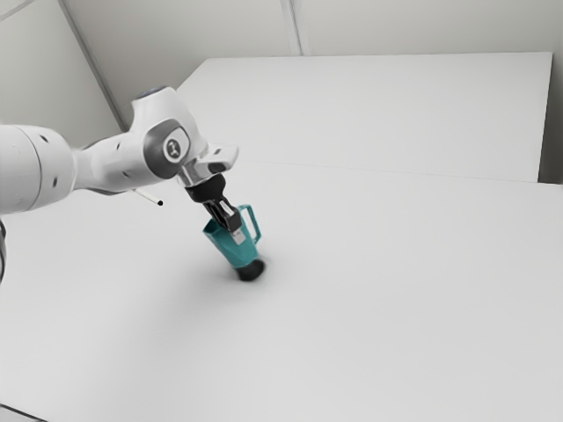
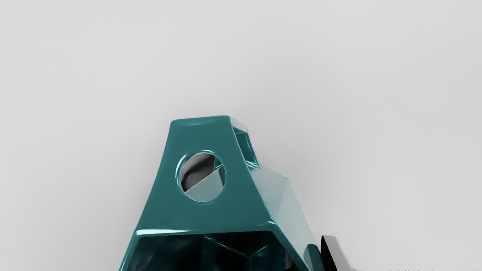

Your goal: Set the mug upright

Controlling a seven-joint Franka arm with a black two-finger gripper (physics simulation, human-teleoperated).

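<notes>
White desk (image 1: 396, 299), biggest thing, pale surface, runs under everything. Pale walls (image 1: 422, 25) behind it. White arm (image 1: 114, 165) next, in from exterior view's left, black hand end angled down at the mug.

Teal mug (image 1: 232, 251): over the desk, at the fingers, tilted, not upright. Open end up toward exterior view's left, black base (image 1: 251, 271) lower, toward exterior view's right. Base near the desk with shadow around; can't tell if touching. Handle (image 1: 256, 229) on the side toward exterior view's right. Wrist view: 1 round hole in the teal strip by the rim, dark interior in view.

2 fingers (image 1: 232, 223), smallest: clamped on mug wall near the rim, 1 against the outside, 1 inside, only a sliver of that one visible.
</notes>
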